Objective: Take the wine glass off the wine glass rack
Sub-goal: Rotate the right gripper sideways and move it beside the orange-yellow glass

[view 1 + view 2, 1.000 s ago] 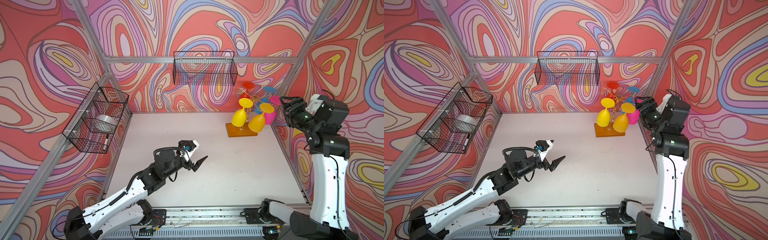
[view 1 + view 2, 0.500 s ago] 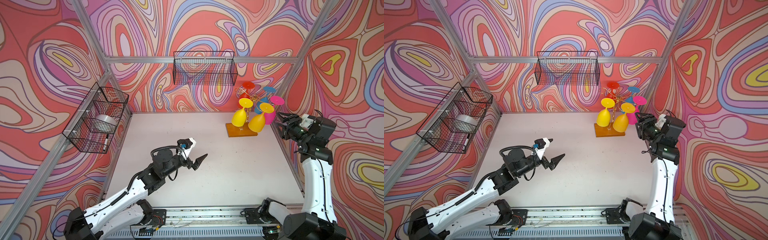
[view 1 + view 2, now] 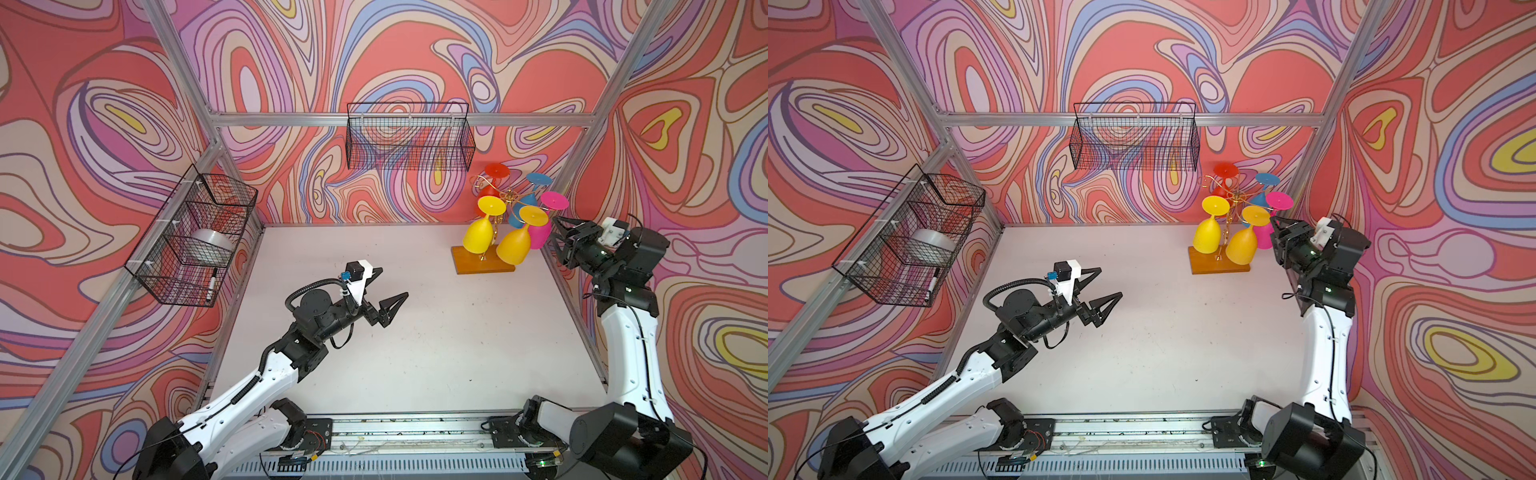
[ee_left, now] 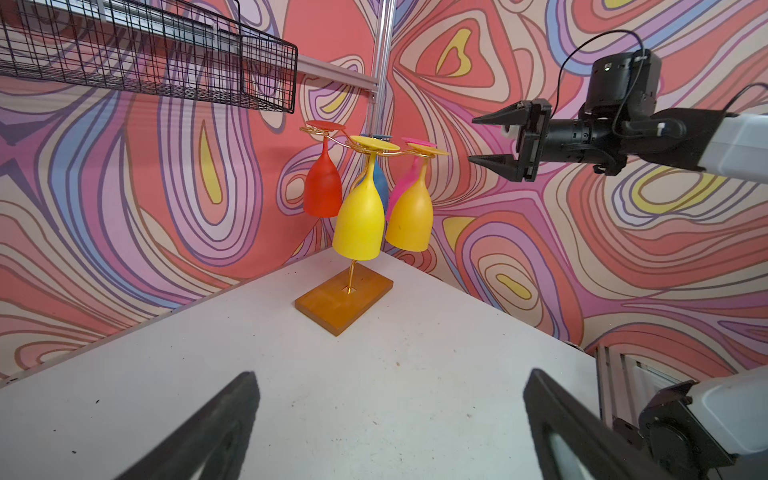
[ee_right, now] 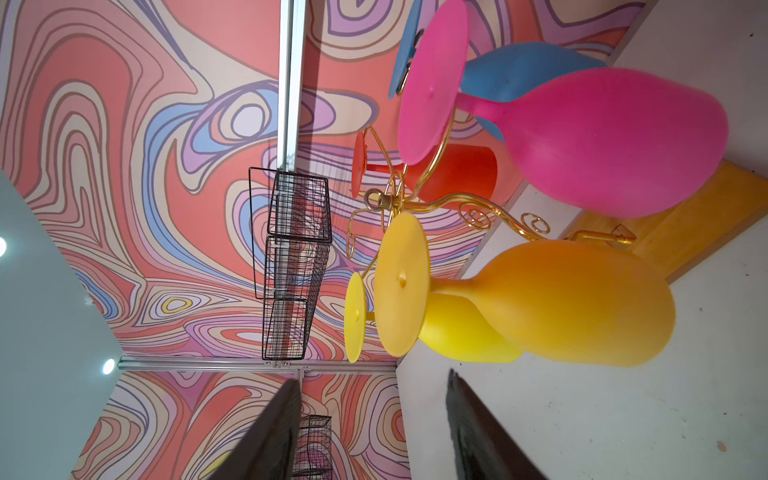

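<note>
Wine glass rack (image 3: 478, 262) stands at the back right corner of the worktop (image 3: 415, 340), with its amber base flat down and its gold arms curling out at the top. Five wine glasses (image 4: 358, 224) hang from it upside down by their feet: red, blue, pink and two yellows.

Now look at the right gripper (image 3: 556, 229). It is up at the rack's right side, just beside the pink glass (image 3: 540, 237), jaws apart with nothing between them. The left wrist view shows it clear of every glass. In the right wrist view the pink glass and the orange-yellow glass (image 5: 573, 303) sit ahead of the fingers (image 5: 478, 428), neither one inside the gap.

Over on the other side, the left gripper (image 3: 392, 282) hovers above the middle of the worktop. It is well apart from the rack, spread wide and empty, aimed towards it.
</note>
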